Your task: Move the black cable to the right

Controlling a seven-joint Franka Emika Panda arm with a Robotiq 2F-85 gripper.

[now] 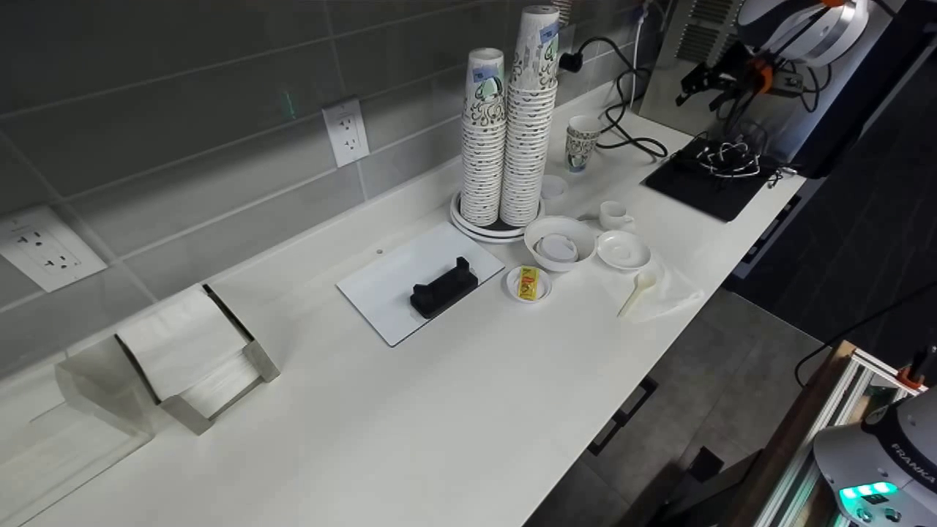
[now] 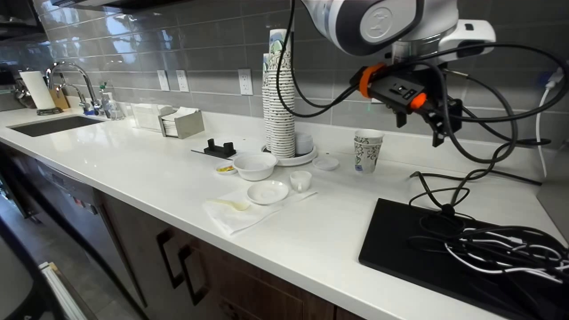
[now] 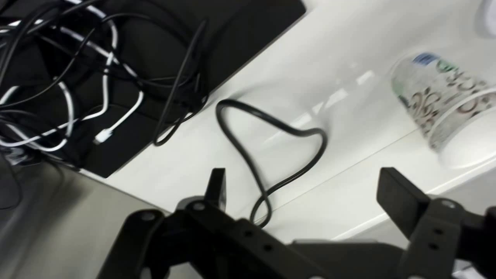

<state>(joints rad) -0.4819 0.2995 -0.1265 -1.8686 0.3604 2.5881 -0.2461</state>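
Note:
The black cable (image 1: 631, 139) lies in loops on the white counter near the wall and leads up to a plug in the wall outlet. In the wrist view the black cable (image 3: 250, 162) forms a loop that crosses itself, closer to the left finger. It also shows in an exterior view (image 2: 518, 178), partly behind the robot's own hanging cables. My gripper (image 3: 303, 170) is open and empty, with the cable's crossing below and between the spread fingers, not touched. In both exterior views the gripper (image 1: 699, 101) (image 2: 419, 130) hangs above the counter.
A black board (image 2: 391, 240) holds a tangle of black and white cables (image 2: 498, 262). Two stacked paper cups (image 2: 367, 151) stand beside the black cable. Tall cup stacks (image 1: 528, 146), a bowl (image 1: 578, 238) and a saucer (image 1: 624, 250) stand farther along. A metal panel (image 1: 670, 88) borders the counter's end.

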